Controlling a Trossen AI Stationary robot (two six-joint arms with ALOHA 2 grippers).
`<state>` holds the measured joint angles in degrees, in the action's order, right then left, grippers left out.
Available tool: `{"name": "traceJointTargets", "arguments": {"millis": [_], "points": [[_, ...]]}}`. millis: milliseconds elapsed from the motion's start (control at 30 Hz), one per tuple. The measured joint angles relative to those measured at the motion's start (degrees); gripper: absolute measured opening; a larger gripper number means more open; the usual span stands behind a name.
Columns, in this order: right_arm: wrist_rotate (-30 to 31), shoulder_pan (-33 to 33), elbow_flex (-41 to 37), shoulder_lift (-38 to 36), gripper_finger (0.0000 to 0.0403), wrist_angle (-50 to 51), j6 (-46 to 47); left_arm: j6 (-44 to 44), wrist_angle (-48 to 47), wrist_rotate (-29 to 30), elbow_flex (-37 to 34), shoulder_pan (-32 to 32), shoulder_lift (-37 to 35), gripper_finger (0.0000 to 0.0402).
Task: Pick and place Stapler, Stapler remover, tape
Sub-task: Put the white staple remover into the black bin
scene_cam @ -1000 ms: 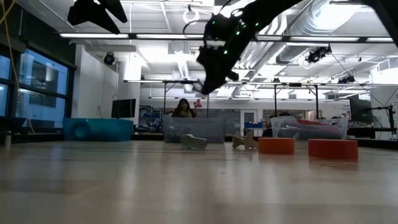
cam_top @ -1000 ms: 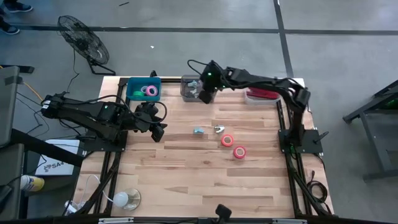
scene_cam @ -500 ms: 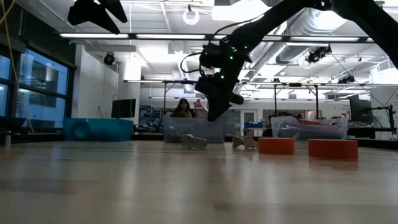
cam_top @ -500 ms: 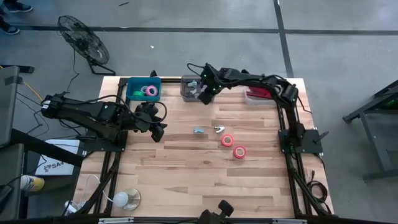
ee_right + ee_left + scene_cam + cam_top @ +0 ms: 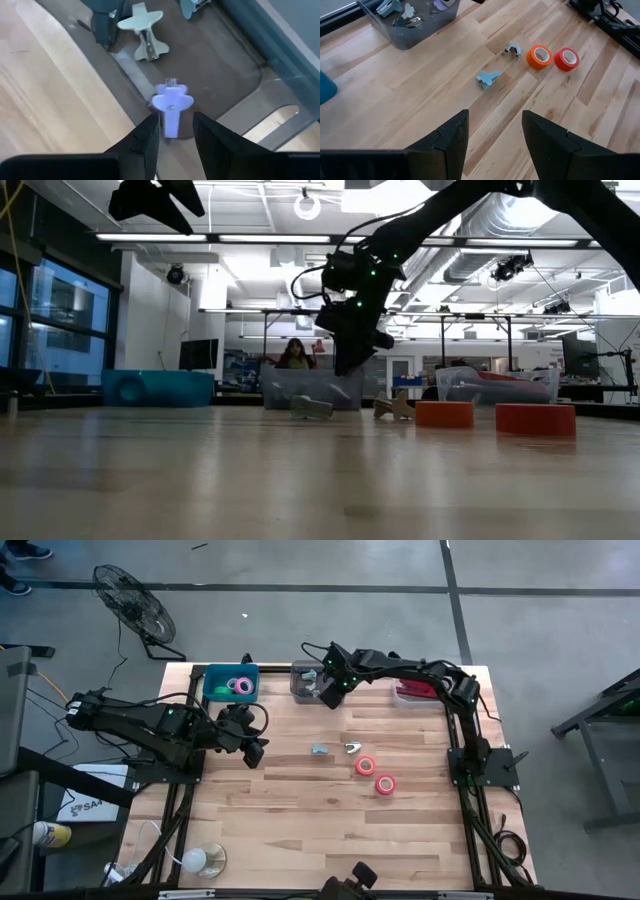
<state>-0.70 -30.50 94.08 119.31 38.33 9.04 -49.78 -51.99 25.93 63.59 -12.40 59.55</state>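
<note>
My right gripper (image 5: 176, 122) hangs open inside the grey bin (image 5: 303, 670), fingers pointing down. A purple stapler remover (image 5: 171, 105) shows blurred just beyond its fingertips, above the bin floor. The red stapler (image 5: 420, 692) lies in the clear bin at the far right. A blue stapler remover (image 5: 319, 750), a pale one (image 5: 352, 748), an orange tape roll (image 5: 366, 766) and a red one (image 5: 385, 783) lie flat on the table's middle. My left gripper (image 5: 494, 135) waits open and raised at the table's left, nothing between its fingers. My right gripper has the purple stapler remover's lower end (image 5: 170, 127) in the gap between its fingertips, the fingers coming from above. The gap is wider than the remover. Whether either finger touches it I cannot tell.
The grey bin also holds a pale green remover (image 5: 142, 22) and other small ones. A blue bin (image 5: 230, 683) with a purple tape roll stands to its left. The near half of the wooden table (image 5: 300, 830) shows bare boards.
My right gripper has gone down into the grey bin and tipped more steeply downward, then kept still over the last half second.
</note>
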Motion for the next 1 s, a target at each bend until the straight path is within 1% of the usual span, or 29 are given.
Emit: {"name": "traceJointTargets", "arguments": {"millis": [100, 267, 467, 700, 900, 1000], "points": [[-1.26, 0.00, 0.00, 0.00, 0.0111, 0.00, -0.02, -0.02, 0.00, 0.00, 0.00, 0.02, 0.00, 0.0182], [-1.33, -0.02, 0.00, -0.66, 0.0113, 0.36, -1.54, -0.02, 0.00, 0.02, 0.00, 0.01, 0.00, 0.0182], [-1.59, -0.20, 0.01, -4.40, 0.0114, 1.45, -6.03, -0.02, 0.00, 0.00, 0.00, 0.02, -0.02, 0.0182], [-6.95, 0.39, 0.07, -8.70, 0.0114, 9.40, -18.83, -0.02, -0.01, -0.13, 0.00, 0.02, -0.02, 0.0182], [-10.49, 1.30, -0.12, -9.18, 0.0114, 18.46, -23.18, -0.01, 0.00, -0.74, 0.00, 0.02, -0.02, 0.0182], [-10.80, 2.23, -1.24, -9.18, 0.0114, 21.36, -25.51, -0.02, 0.00, -1.39, 0.00, 0.00, -0.02, 0.0182]]}}
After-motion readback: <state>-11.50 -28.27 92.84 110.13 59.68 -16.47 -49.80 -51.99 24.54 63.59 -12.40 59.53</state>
